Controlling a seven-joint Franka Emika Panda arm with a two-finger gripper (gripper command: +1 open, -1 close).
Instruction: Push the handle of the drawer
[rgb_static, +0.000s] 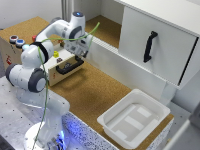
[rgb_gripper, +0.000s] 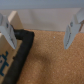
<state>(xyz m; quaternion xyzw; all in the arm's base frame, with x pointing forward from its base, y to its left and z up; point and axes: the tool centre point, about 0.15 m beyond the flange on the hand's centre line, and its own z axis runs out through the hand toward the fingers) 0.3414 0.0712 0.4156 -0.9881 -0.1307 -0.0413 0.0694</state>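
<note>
**A:** At the far corner of the desk, toward the exterior view's left, where is the drawer?

**B:** The drawer sits in a tan box that carries coloured buttons on top. Its light wooden front faces the middle of the desk, and the handle, a short black bar, lies horizontally across that front.

**A:** And the hand?

**B:** The hand hangs just above and beside the handle, on the side toward the exterior view's right. From that camera I cannot tell whether it touches the bar.

**A:** Does the wrist camera help?

**B:** It does. There the two fingers stand spread wide, released, with the black handle and cork-coloured desk between them. The handle shows as a black loop beside one finger, with the pale wood of the drawer behind it. The picture is too blurred to say whether that finger rests on the bar.

**A:** What does the exterior view show that the wrist view misses?

**B:** The arm's white links, a green cable draped along them, a white tray at the desk's near edge toward the exterior view's right, and a large white cabinet with its own black handle along the far edge.
</note>
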